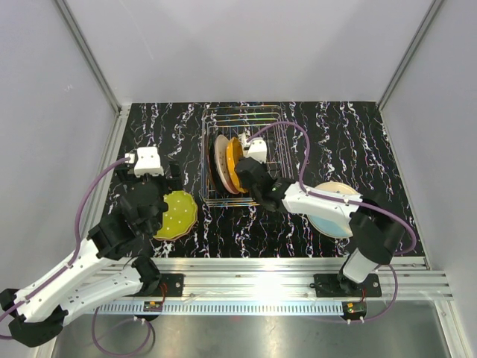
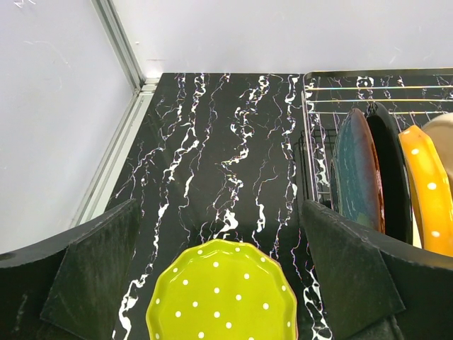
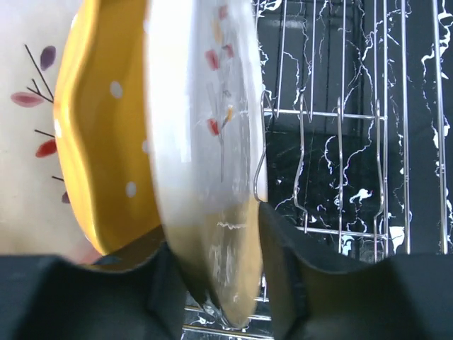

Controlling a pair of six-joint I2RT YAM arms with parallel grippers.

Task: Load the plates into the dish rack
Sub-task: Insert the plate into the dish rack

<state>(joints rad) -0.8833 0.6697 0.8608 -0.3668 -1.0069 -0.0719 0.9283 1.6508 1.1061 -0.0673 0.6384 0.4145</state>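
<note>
Several plates [image 1: 226, 162] are standing upright in the dish rack [image 1: 223, 118] at the right jaws, while a yellow-green plate [image 1: 177, 215] is lying on the counter [image 1: 246, 231] under the left jaws. The left wrist is showing those jaws gaping wide and holding nothing. The right wrist is showing a cream plate [image 3: 205, 142] sitting between the part-open jaws, though I cannot tell whether they are pinching it. The release should be waiting until the rim is seating between the wires.
</note>
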